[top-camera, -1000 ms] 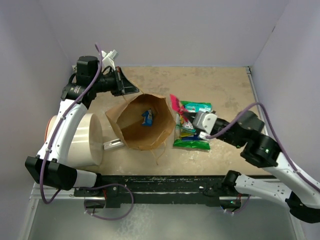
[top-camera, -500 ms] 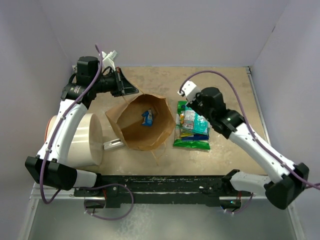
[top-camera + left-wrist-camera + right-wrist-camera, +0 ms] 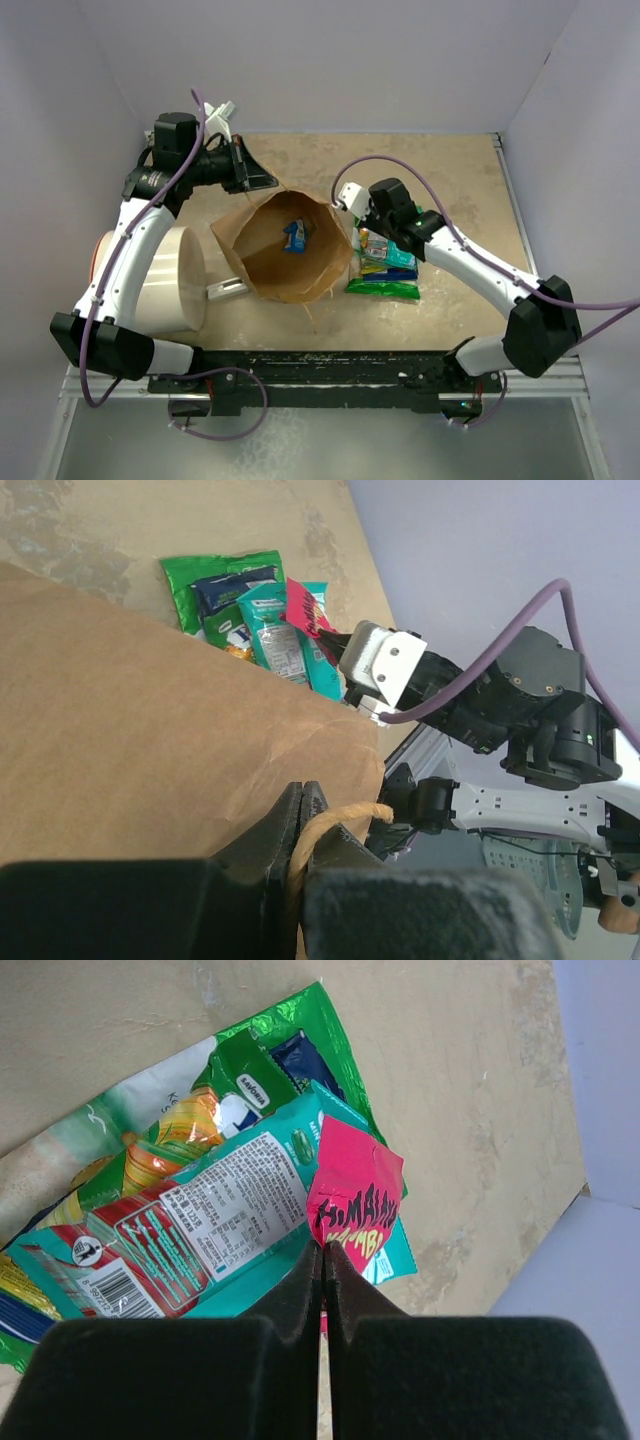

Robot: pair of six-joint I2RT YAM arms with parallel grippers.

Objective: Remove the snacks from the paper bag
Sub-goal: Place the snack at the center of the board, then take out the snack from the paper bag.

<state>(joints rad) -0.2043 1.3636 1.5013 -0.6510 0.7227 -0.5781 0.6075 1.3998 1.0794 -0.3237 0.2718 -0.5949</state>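
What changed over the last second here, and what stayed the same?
The right gripper, shut on the red packet, came down over the pile and now hangs by the right rim of the bag. Nothing was visibly grabbed or released. The left gripper stayed shut on the handle. The bag, the blue packet inside it and the pile did not move.

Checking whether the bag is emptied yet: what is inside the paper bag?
One small blue packet lies inside the paper bag, seen through its open mouth. Nothing else shows there, though the creased sides may cover the corners.
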